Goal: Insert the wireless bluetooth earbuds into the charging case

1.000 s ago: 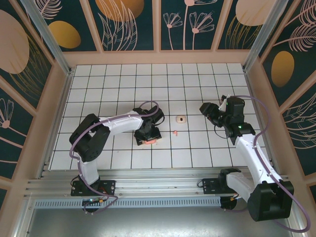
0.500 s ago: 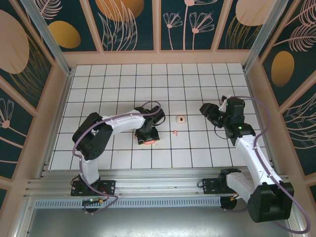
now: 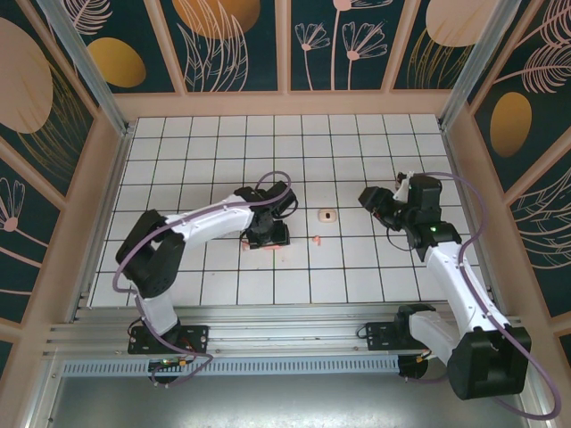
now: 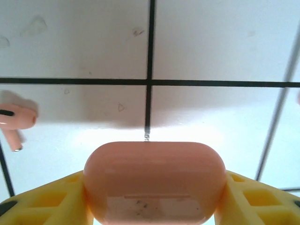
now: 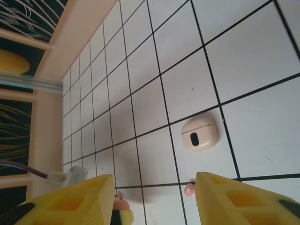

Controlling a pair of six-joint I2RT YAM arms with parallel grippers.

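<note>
The coral-pink charging case (image 4: 154, 180) sits closed between the yellow fingers of my left gripper (image 4: 154, 201), which is shut on its two ends just above the tiles. From above, that gripper (image 3: 267, 237) is left of the table's centre. One pale pink earbud (image 4: 16, 121) lies on the tile to the case's left. Another earbud (image 3: 317, 239) lies right of the left gripper. It also peeks out beside a finger of my right gripper (image 5: 189, 189). My right gripper (image 5: 154, 187) hovers open and holds nothing, at mid right (image 3: 368, 199).
A small cream-white closed case (image 3: 327, 215) with a dark oval mark lies between the two grippers, also seen ahead of the right gripper (image 5: 200, 134). The white gridded table (image 3: 357, 143) is walled by a peach frame (image 3: 285, 103) on three sides.
My left gripper has closed on the coral-pink case and shifted a little away from the arm bases with it, its arm stretching out. The right arm has barely moved.
</note>
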